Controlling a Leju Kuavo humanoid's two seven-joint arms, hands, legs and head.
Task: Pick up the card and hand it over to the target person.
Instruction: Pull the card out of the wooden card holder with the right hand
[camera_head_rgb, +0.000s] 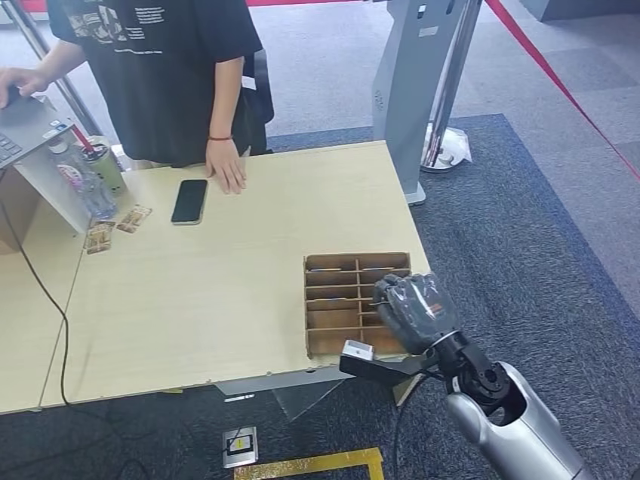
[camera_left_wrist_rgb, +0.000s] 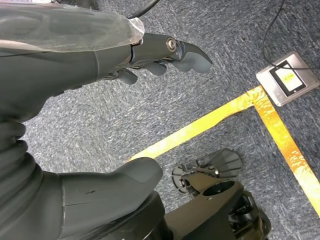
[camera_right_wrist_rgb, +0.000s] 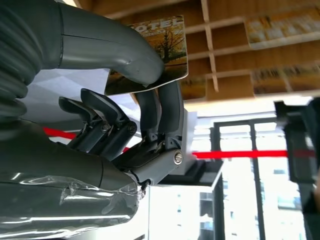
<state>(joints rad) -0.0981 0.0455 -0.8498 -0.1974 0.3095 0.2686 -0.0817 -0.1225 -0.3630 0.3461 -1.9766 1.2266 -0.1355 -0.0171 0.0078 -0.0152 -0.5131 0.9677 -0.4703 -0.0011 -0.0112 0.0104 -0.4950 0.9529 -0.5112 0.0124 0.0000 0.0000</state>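
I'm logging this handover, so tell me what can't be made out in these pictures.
- Head view: the right hand covers the card; the person is cut off by the top edge.
- Right wrist view: the thumb hides part of the card; its print can be read only in part.
- Head view: the small cards near the phone are too small to read.

A pale wooden table (camera_head_rgb: 226, 290) is standing on dark blue-grey carpet (camera_head_rgb: 528, 250). Yellow tape (camera_left_wrist_rgb: 211, 120) is running beside a metal floor socket (camera_left_wrist_rgb: 288, 77). A red barrier belt (camera_head_rgb: 558, 80) is crossing the lighter grey floor (camera_head_rgb: 324, 60).
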